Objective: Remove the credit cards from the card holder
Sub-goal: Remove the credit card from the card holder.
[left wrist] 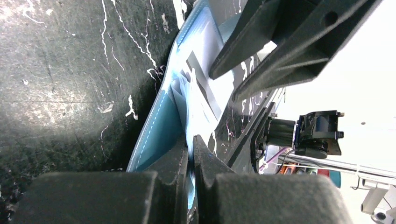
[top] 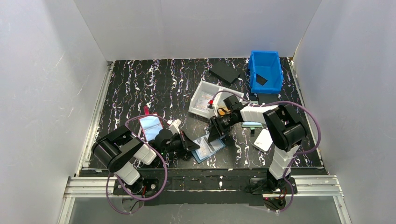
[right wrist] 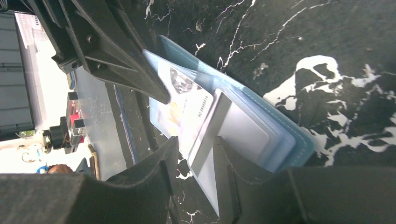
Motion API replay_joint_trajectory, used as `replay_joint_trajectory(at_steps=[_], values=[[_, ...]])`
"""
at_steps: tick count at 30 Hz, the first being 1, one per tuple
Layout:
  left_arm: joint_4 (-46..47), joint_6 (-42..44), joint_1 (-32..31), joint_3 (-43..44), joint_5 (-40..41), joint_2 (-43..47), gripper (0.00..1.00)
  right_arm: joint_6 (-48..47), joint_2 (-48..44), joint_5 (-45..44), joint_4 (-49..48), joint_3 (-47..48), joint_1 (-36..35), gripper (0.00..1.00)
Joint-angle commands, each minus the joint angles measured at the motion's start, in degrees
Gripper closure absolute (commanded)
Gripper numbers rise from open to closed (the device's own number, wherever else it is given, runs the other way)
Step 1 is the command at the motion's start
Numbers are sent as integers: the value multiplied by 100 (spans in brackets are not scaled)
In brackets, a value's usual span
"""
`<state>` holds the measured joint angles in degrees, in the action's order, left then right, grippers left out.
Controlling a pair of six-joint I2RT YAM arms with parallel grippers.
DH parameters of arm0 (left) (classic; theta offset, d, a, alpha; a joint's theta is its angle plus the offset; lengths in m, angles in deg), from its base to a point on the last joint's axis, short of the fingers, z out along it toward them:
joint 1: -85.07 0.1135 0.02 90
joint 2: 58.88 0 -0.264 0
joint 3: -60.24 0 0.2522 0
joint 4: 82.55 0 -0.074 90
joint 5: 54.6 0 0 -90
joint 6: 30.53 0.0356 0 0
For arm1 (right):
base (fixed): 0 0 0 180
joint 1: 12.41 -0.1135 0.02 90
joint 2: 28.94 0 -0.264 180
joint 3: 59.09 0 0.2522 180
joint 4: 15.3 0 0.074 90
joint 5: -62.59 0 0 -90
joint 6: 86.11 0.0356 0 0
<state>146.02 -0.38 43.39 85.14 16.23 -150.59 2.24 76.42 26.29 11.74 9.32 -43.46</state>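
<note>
The light-blue card holder (top: 208, 148) lies open on the black table, near the front edge. My left gripper (top: 193, 146) is shut on its left edge; in the left wrist view the jaws (left wrist: 191, 141) pinch the holder's (left wrist: 161, 126) thin blue panel. My right gripper (top: 215, 134) hovers over the holder's far side and is open (right wrist: 196, 143). A whitish credit card (right wrist: 208, 161) with a dark stripe sticks out of a clear pocket into the gap, against the right finger (right wrist: 233, 163). A second card (right wrist: 180, 105) with a printed picture lies in the holder (right wrist: 289, 140) beyond it.
A red-edged holder (top: 150, 126) lies to the left. A white tray (top: 201, 91) stands behind, a blue bin (top: 266, 70) at the back right, with a black sheet (top: 225, 72) beside it. A teal holder (top: 252, 124) and a white card (top: 264, 139) lie by the right arm.
</note>
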Motion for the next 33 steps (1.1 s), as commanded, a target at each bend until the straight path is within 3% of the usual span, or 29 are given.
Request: replay_joint_trajectory(at_steps=[1,7,26,31,33], values=[[776,168,61,-199,-212,-19,100,-314,-212,58,134,131,195,57],[1124,298,64,-121,-448,241,100,-474,-371,567,184,125,292,50],[1229,275,63,279,-1034,746,100,-564,-586,1626,276,197,301,46],[1238,251,70,339,-1027,681,100,-560,-601,1769,298,208,292,50],[1238,245,63,316,-985,662,100,-553,-604,1757,306,221,292,60]])
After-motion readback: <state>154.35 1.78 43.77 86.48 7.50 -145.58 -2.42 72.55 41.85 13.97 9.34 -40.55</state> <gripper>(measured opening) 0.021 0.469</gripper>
